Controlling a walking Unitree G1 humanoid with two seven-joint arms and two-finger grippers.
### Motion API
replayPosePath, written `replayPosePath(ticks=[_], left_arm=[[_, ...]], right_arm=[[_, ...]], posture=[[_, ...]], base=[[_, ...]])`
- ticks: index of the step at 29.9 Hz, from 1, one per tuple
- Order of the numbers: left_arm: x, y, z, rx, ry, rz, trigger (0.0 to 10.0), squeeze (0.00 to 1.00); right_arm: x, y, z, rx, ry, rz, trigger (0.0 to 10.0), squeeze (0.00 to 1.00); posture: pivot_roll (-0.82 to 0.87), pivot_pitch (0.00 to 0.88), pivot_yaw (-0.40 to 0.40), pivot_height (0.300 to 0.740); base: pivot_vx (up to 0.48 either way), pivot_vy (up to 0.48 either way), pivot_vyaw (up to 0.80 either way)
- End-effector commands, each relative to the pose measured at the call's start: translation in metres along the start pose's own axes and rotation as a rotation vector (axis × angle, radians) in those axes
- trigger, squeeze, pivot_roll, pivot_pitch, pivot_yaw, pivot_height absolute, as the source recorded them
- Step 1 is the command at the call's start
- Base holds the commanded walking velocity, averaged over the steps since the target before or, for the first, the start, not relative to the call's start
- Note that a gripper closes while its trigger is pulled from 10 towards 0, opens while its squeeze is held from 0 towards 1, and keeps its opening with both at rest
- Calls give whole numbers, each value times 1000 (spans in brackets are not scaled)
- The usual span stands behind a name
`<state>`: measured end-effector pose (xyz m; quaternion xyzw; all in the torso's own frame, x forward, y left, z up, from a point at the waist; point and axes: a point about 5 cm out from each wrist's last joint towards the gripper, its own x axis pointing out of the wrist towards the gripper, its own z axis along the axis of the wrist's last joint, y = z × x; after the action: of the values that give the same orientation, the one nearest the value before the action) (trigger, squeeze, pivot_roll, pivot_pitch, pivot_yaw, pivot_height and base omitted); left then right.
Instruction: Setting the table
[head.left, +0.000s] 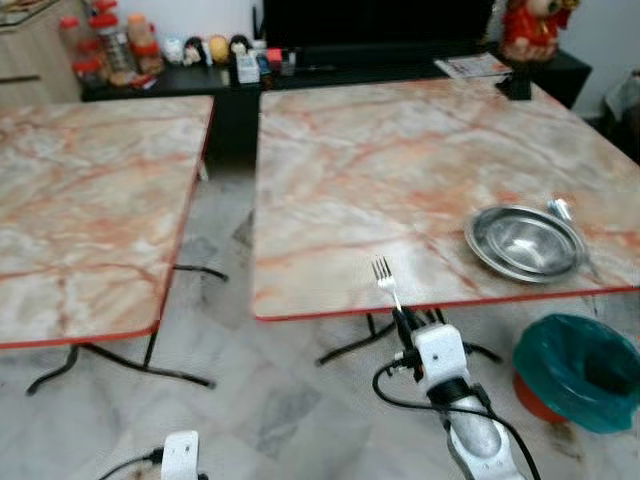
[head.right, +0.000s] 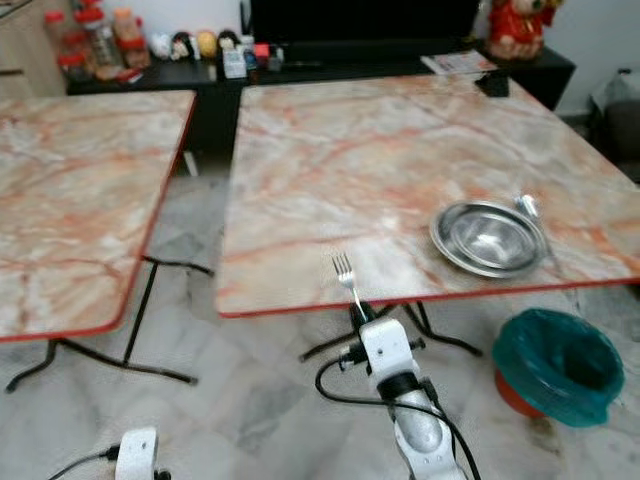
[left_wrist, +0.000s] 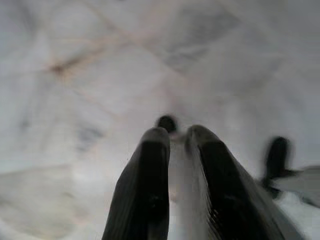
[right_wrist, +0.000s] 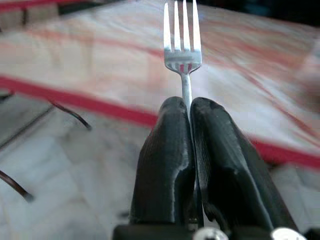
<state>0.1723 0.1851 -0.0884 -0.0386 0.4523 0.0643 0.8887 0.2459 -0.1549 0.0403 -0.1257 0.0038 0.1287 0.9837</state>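
Right gripper (right_wrist: 189, 107) is clamped on a silver fork (right_wrist: 182, 37), pinching the thin handle between both black fingers (right_wrist: 165, 150). The fork has four tines pointing up and away from the gripper, a polished metal head and a narrow neck; the lower handle is hidden inside the grip. From the head camera the fork (head.left: 385, 280) sits at the near red-trimmed edge of the right-hand counter (head.left: 400, 160), tines over the marble-pattern top, with the gripper just below the edge over the floor. A round steel bowl (head.left: 525, 241) rests on the same counter to the right of the fork, well apart from it, with a piece of cutlery (head.left: 561, 210) at its far rim, too small to identify. A teal-lined bin (head.left: 580, 368) stands on the floor below the bowl's side. Left gripper (left_wrist: 177, 137) hangs low over the marble floor (left_wrist: 75, 75), fingers slightly apart with nothing between them.
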Motion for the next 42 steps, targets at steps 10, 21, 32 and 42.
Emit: replayPosePath(ticks=[10,21,32,42], left_arm=[[-1,6,-1,11,1,17,10000,0],[-1,6,-2,14,17,13,10000,0],[0,4,1,22,15,11,10000,0],[1,3,1,28,19,18,10000,0]], right_arm=[[-32,-5,-49,22,206,-43,10000,0],[-63,-19,-103,189,560,-234,10000,0],[-80,4,-129,281,858,-188,10000,0],[-55,7,-120,283,841,-164,10000,0]], posture=[[-46,72,50,740],[-47,68,61,740],[-47,58,67,740],[-45,52,65,740]], base=[[0,-480,0],[0,-210,0],[0,0,0],[0,0,0]])
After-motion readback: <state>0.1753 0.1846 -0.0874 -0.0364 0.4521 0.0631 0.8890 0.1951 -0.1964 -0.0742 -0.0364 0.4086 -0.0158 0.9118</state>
